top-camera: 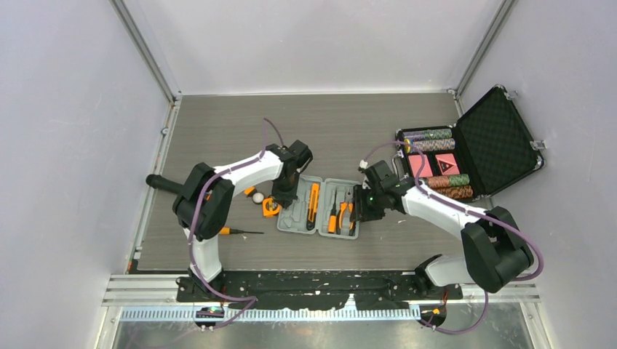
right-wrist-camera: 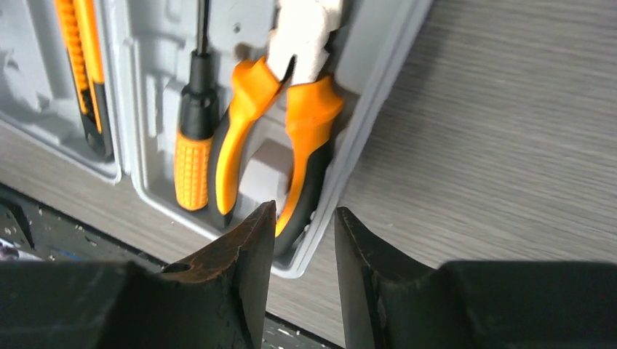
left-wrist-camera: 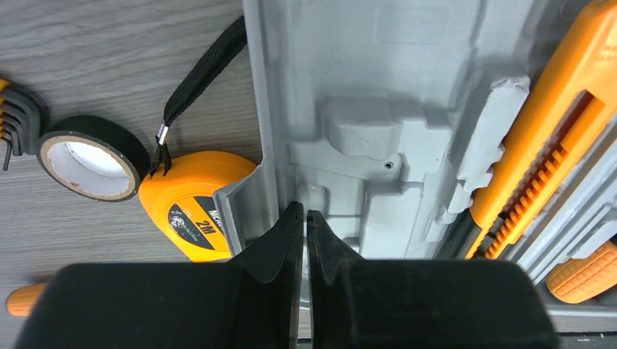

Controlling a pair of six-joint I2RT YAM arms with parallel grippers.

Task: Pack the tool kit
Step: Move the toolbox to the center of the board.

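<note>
The grey tool kit case [top-camera: 320, 207] lies open at the table's middle. Its right half holds orange-and-black pliers [right-wrist-camera: 291, 116] and a screwdriver [right-wrist-camera: 193, 145]. An orange utility knife [left-wrist-camera: 553, 145] lies in the left half. My left gripper [left-wrist-camera: 305, 214] is shut, its tips over the moulded floor [left-wrist-camera: 364, 131] just inside the left rim. An orange tape measure [left-wrist-camera: 182, 203] rests on the table against that rim. My right gripper [right-wrist-camera: 302, 218] is open at the case's right near corner. Its fingers stand either side of the rim and the pliers' handle end, holding nothing.
A black tape roll [left-wrist-camera: 91, 156] and hex keys [left-wrist-camera: 18, 123] lie left of the tape measure. A loose screwdriver [top-camera: 240, 232] lies nearer the left arm's base. The black foam-lined case [top-camera: 473, 156] with poker chips stands open at the right.
</note>
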